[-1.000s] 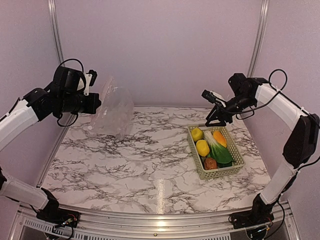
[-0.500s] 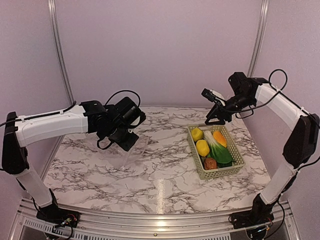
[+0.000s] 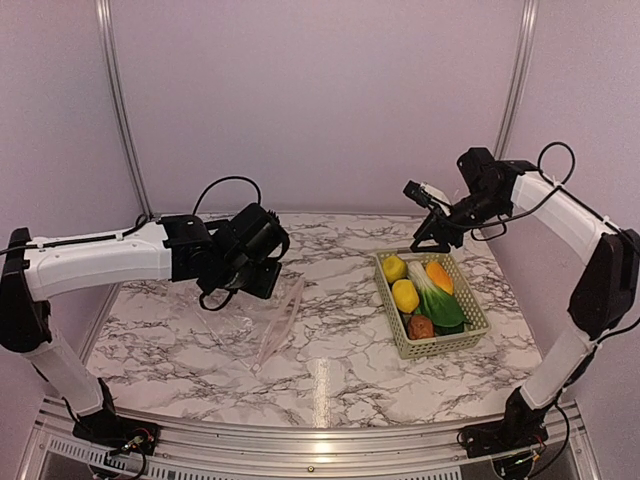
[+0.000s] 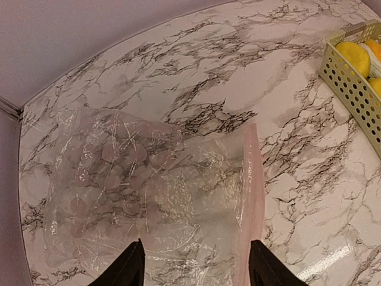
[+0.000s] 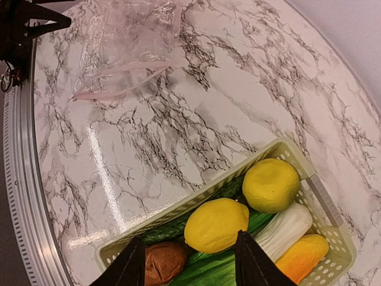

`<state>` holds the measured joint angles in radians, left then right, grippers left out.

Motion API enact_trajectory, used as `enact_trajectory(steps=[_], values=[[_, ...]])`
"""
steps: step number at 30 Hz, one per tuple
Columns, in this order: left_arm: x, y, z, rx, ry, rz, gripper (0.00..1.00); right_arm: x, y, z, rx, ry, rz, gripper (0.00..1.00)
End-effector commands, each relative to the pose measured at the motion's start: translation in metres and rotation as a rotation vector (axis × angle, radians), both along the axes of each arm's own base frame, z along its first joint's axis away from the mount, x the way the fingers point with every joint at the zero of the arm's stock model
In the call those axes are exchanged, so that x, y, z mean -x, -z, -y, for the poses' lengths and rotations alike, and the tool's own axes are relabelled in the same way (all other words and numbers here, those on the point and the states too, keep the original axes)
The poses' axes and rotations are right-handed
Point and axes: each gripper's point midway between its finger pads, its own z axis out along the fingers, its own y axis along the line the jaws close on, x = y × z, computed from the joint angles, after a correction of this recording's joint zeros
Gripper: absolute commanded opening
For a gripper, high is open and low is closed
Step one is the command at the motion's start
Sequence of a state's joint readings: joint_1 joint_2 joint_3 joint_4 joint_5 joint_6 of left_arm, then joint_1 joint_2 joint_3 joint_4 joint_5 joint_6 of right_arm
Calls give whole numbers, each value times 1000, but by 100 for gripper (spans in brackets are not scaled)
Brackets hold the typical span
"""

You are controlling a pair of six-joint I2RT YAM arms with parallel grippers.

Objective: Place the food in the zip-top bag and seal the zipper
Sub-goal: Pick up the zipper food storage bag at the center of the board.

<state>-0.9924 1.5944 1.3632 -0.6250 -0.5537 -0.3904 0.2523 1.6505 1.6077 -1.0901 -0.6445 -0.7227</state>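
Left end effector (image 4: 195, 266) is seen partly open with nothing gripped, and the zip-top bag (image 4: 149, 190) is laid flat on the tabletop (image 4: 238, 77) right below it. Right end effector (image 5: 190, 258) is spread apart too, also empty. The food (image 5: 217, 223) is found in the basket (image 5: 196, 193) just underneath.

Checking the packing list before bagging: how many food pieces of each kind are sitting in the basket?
Yellow round fruits: 2
Green-white leafy vegetable: 1
Orange oblong piece: 1
Brown lump: 1
Green cucumber: 1
Total: 6 visible
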Motion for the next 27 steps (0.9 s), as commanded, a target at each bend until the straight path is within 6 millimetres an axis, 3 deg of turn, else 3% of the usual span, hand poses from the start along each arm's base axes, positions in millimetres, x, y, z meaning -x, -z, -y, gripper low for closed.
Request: enact_trajectory(steps=[1,8,16,24,27], values=[[6,29,9,-98,-22,-26,62,-9,-9,0,-25,63,47,49],[27,76,27,-204,-32,-54,61,-4,6,11,-23,92,14,49],[29,121,24,-310,-65,-110,58,-2,12,27,-26,132,-11,49],[15,143,1,-437,-190,-69,52,3,16,37,-37,173,-22,49],[9,146,-11,-476,-235,-52,39,5,19,40,-33,181,-31,49]])
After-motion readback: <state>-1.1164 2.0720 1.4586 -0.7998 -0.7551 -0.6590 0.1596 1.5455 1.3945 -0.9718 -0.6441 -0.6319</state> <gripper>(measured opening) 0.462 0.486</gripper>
